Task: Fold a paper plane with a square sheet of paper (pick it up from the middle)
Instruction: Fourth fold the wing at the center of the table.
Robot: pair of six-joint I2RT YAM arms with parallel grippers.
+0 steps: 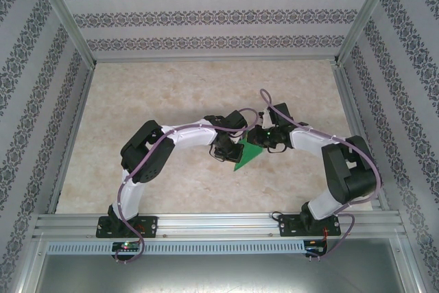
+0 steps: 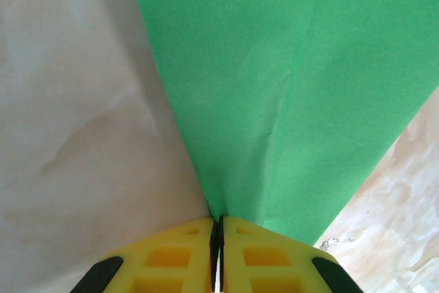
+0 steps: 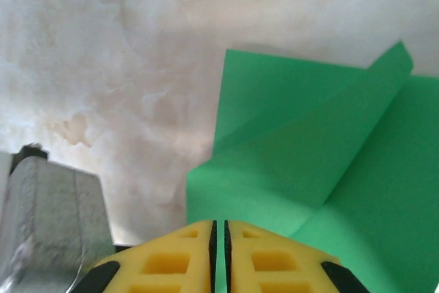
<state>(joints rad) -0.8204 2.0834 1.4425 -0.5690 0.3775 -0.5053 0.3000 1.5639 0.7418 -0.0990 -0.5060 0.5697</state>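
Note:
The square sheet of paper (image 1: 247,156) is bright green and folded into a pointed triangular shape, held just above the middle of the table between both arms. My left gripper (image 1: 226,149) meets it from the left. In the left wrist view the paper (image 2: 288,87) fans out from a narrow tip pinched between the shut yellow fingers (image 2: 171,252) of that gripper (image 2: 218,221). My right gripper (image 1: 260,138) meets it from the right. In the right wrist view a folded flap of the paper (image 3: 309,169) runs down into that gripper (image 3: 219,223), whose jaws stand nearly together with green in the slit.
The marble-patterned table (image 1: 171,94) is bordered by an aluminium frame (image 1: 219,223) at the near edge and patterned walls (image 1: 206,18) on three sides. A grey part of the left arm (image 3: 48,224) sits close to the right gripper's left side.

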